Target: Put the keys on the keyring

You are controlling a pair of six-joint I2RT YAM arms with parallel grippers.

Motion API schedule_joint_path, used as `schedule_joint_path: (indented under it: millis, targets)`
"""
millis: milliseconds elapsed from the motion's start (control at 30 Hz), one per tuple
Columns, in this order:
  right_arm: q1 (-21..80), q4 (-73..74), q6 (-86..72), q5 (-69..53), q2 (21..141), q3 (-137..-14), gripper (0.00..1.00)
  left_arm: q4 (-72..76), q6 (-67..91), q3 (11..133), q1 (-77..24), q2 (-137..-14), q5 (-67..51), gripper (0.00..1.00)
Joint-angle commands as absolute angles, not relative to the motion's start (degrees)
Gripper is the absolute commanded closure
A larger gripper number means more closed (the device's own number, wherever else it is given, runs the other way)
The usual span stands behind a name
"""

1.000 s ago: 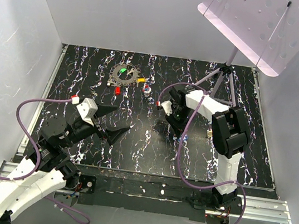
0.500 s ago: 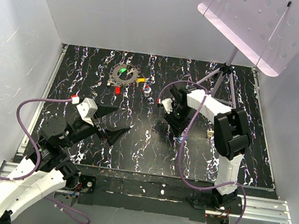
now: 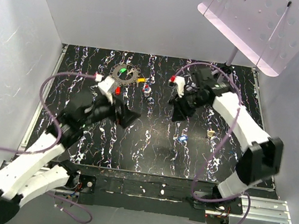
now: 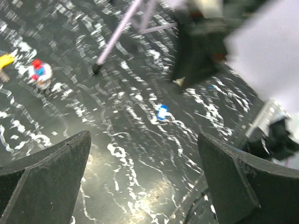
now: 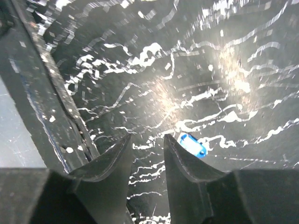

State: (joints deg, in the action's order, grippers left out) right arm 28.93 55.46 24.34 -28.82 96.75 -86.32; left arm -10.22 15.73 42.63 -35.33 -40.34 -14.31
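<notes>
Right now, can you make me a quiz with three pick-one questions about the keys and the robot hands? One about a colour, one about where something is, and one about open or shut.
1. What colour is the key cap in the middle of the keyring?
A) purple B) green C) orange

2. Where is the blue key?
A) hooked on the keyring B) pinched in a gripper C) lying loose on the table

3. How is the left gripper?
A) wide open and empty B) shut on a key C) shut on the keyring

Answers:
1 B: the top view shows that key cap is green.
2 C: both wrist views show it flat on the table, with no gripper holding it.
3 A: its fingers stand far apart, with only table between them.
</notes>
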Motion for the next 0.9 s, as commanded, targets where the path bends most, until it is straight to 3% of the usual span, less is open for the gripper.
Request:
schedule_joint_path:
  millis: [0, 100, 167, 200, 467, 633, 800, 867]
  targets:
    - [27.6, 47.22, 26.54, -43.76, 84.4, -79.56, 0.56, -12.4, 22.92, 48.86, -23.59, -53.58, -20.28, 0.02]
    - [26.55, 44.3, 26.37, -48.32, 81.13, -75.42, 0.46, -10.63, 27.59, 53.94, -12.68, -63.07, -26.26, 0.02]
    - [25.58, 44.3, 26.37, -51.92, 80.77, -74.27, 0.32, -14.12, 26.99, 60.25, -8.89, -72.37, -27.51, 0.02]
    - [25.23, 44.47, 26.45, -53.77, 80.86, -73.92, 0.3, -18.07, 25.76, 64.12, -7.75, -77.03, -27.42, 0.02]
    - [24.79, 47.2, 30.14, -59.14, 80.42, -73.31, 0.34, -34.18, 15.21, 91.29, -5.01, -109.48, -20.74, 0.05]
    - [24.0, 42.73, 28.92, -60.99, 78.49, -69.0, 0.35, -41.3, 11.79, 103.17, -5.45, -120.92, -20.66, 0.18]
    - [22.94, 42.36, 28.3, -63.63, 78.92, -68.81, 0.36, -42.54, 10.11, 108.27, -7.55, -124.71, -19.43, 0.37]
    - [22.85, 42.45, 29.26, -64.24, 80.15, -68.38, 0.37, -42.28, 9.49, 109.42, -8.96, -125.77, -18.55, 0.4]
